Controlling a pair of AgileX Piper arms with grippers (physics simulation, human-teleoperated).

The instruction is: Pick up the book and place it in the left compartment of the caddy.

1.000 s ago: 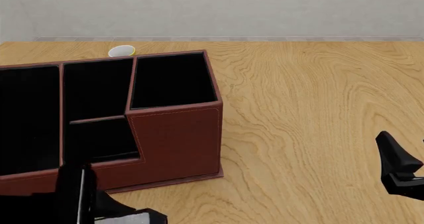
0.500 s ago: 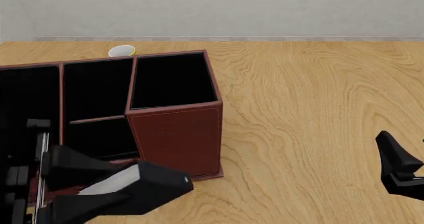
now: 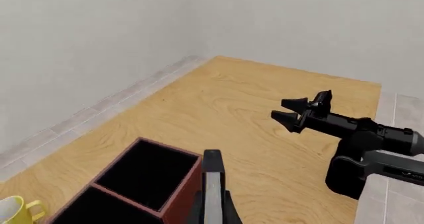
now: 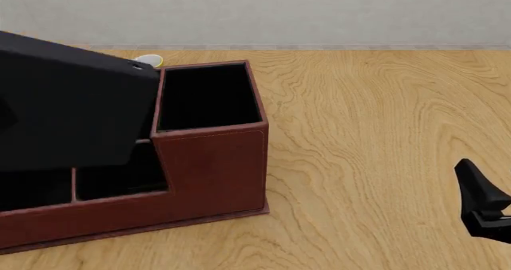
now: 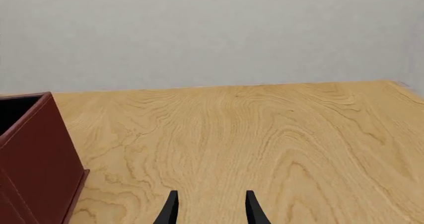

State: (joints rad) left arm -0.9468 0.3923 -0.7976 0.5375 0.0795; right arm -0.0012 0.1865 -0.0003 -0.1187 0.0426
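The left gripper (image 3: 212,204) is closed on the book (image 3: 212,182), gripping it upright just beside the caddy (image 4: 212,168). In the front view the left arm blocks the left compartment. Well apart, the right gripper (image 5: 208,209) hovers over bare tabletop (image 4: 383,132), fingers parted and empty.

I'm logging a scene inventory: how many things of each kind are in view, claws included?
caddy: 1
book: 1
yellow mug: 1
claws: 2, the left claw and the right claw
Total: 5
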